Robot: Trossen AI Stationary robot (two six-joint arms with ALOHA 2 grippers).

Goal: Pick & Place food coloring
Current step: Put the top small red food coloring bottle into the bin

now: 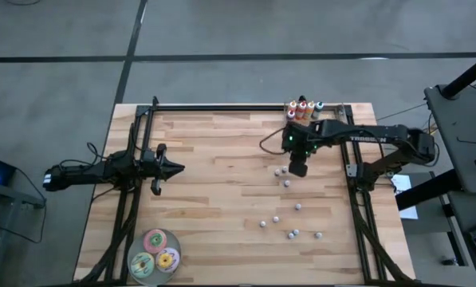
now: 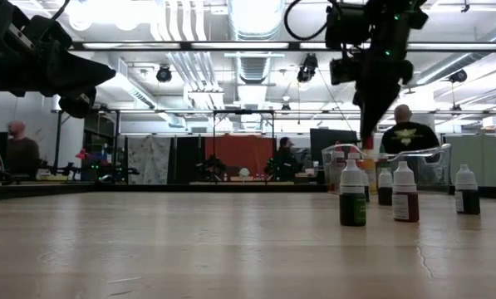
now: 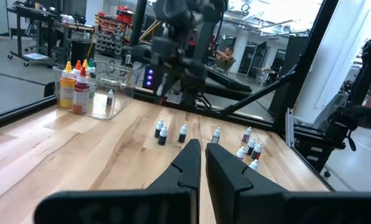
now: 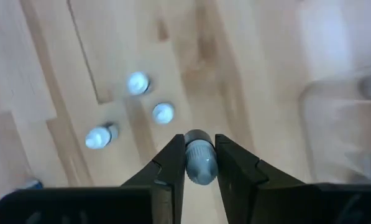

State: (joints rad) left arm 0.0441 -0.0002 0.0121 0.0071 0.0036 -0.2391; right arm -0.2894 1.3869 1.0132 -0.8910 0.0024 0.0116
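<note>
Food coloring bottles stand scattered over the right half of the table, and a few more with coloured bodies sit in a clear box at the far right edge. Only the right wrist view shows the right pincer clamped on one pale-capped bottle, with three others below it on the wood. From overhead that bottle is hidden. The left pincer hangs at the left, fingers nearly together, holding nothing
</note>
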